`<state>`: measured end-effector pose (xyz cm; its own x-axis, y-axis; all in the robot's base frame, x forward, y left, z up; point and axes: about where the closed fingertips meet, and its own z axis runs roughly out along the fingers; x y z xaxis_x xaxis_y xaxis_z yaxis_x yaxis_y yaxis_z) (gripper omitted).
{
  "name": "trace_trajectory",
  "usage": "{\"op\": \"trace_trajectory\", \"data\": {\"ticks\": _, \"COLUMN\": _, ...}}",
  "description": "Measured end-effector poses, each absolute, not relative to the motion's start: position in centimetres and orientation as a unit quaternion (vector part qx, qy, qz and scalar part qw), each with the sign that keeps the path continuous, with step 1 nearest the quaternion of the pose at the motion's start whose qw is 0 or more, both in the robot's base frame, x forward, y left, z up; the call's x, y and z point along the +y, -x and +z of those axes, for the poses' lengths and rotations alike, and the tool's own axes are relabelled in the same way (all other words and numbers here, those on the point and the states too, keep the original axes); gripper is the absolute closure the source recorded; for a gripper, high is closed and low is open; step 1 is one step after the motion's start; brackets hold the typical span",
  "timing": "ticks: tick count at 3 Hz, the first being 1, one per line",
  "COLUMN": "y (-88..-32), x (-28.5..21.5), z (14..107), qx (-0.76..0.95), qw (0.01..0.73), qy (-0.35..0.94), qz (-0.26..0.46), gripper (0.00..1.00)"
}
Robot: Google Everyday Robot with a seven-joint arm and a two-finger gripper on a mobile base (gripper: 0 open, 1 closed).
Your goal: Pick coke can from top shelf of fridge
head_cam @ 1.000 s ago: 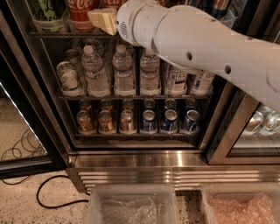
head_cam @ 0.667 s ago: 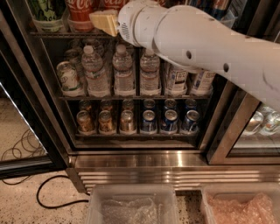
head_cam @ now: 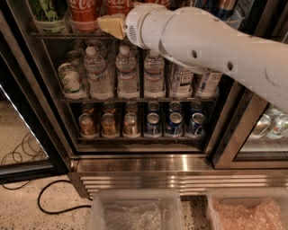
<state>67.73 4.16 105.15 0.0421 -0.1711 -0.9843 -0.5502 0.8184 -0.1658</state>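
Reaching in at the top of the frame, left of centre, the end effector sat at the front of the top shelf, on the end of the white arm that crossed from the right edge. Spread or pressed together: cannot tell. Nothing was visibly held.

The coke can stood upright just left of the end effector, cropped by the top edge of the frame. Contact with it could not be told. A second red can stood right behind the end effector, partly hidden. A green can was further left on the same shelf.

Below in the fridge: water bottles on the middle rack, gold-brown cans and blue cans on the lowest. Clear bins and a black cable were on the floor at the bottom.

Handling, as a judgement: the can is probably full, so moderately heavy. The aluminium wall is thin, stiff enough when full but dentable under a hard squeeze. It is smooth and possibly cold and damp, so slippery. Best taken across the cylindrical body at mid-height, squarely, not at the rim. Neighbours are close, so clearance is tight, and it needs lifting or sliding out past the shelf front.
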Motion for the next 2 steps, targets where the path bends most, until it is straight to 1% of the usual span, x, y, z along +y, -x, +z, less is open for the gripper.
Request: {"op": "trace_trajectory", "data": {"ticks": 2, "y": -69.0, "x": 3.5, "z": 106.7, "qx": 0.673, "qw": 0.686, "qy": 0.237, "qz": 0.141, "gripper": 0.25}}
